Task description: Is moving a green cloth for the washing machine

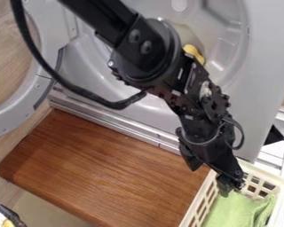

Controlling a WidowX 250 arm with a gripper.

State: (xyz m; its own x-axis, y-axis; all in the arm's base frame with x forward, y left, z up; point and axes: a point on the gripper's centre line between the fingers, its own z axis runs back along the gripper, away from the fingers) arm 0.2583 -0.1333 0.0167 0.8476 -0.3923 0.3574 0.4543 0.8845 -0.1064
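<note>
Green cloth (238, 210) lies crumpled in the cream basket (270, 174), at the near edge of the view; its long axis is unclear. The gripper (226, 184) hangs over the cloth's far end, its tip right at the fabric, so the bulk of the cloth lies on the near side of the jaws. Whether these are parted or closed, I cannot tell. Farther off, beyond the wooden board (103, 164), stands the washing machine (260, 66).
</note>
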